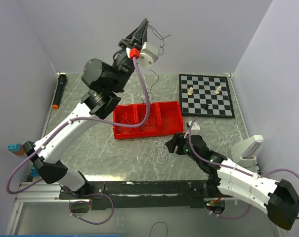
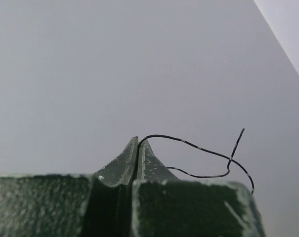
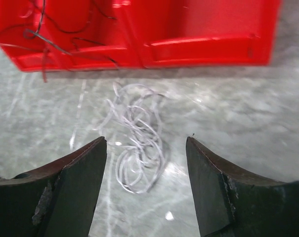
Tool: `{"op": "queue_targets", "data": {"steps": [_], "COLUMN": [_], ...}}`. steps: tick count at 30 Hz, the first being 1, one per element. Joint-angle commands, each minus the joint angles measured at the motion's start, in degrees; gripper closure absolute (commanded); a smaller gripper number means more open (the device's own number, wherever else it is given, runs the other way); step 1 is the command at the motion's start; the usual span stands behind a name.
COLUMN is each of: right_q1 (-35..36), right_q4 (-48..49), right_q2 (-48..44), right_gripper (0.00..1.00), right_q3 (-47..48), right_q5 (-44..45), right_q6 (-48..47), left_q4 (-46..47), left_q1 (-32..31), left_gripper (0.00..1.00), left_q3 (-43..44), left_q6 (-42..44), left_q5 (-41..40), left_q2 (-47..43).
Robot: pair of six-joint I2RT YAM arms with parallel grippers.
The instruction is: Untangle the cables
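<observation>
My left gripper [image 1: 142,23] is raised high over the back of the table and is shut on a thin black cable [image 2: 198,147]. That cable curls out to the right of the closed tips [image 2: 138,140] and trails down [image 1: 162,37] behind the wrist. A loose coil of white cable [image 3: 139,138] lies on the table in front of the red tray [image 3: 189,34]. My right gripper [image 3: 147,140] hovers low over the coil, open, with nothing between its fingers; from above it [image 1: 170,143] sits just right of the coil [image 1: 160,150]. More black and red cables [image 3: 45,39] lie in the tray's left compartment.
The red compartment tray [image 1: 148,118] stands mid-table. A chessboard [image 1: 206,95] with a few pieces lies at the back right. A black marker with an orange tip [image 1: 59,91] lies along the left edge, and a white object [image 1: 248,148] sits at the right edge.
</observation>
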Motion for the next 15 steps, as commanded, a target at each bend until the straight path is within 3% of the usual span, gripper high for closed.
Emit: {"op": "queue_targets", "data": {"steps": [1, 11, 15], "right_q1": [-0.2, 0.0, 0.9], "right_q4": [10.5, 24.7, 23.3], "right_q2": [3.6, 20.6, 27.2], "right_gripper": [0.28, 0.26, 0.32], "right_q3": [0.1, 3.0, 6.1], "right_q5": [-2.9, -8.8, -7.8], "right_q6": [-1.5, -1.3, -0.8], "left_q4": [3.9, 10.9, 11.4], "left_q1": [-1.0, -0.9, -0.8], "left_gripper": [0.99, 0.98, 0.97], "left_q3": [5.5, 18.5, 21.7], "left_q6": [5.6, 15.1, 18.0], "left_q5": [2.1, -0.1, 0.4], "left_q2": [1.1, 9.5, 11.1]}}
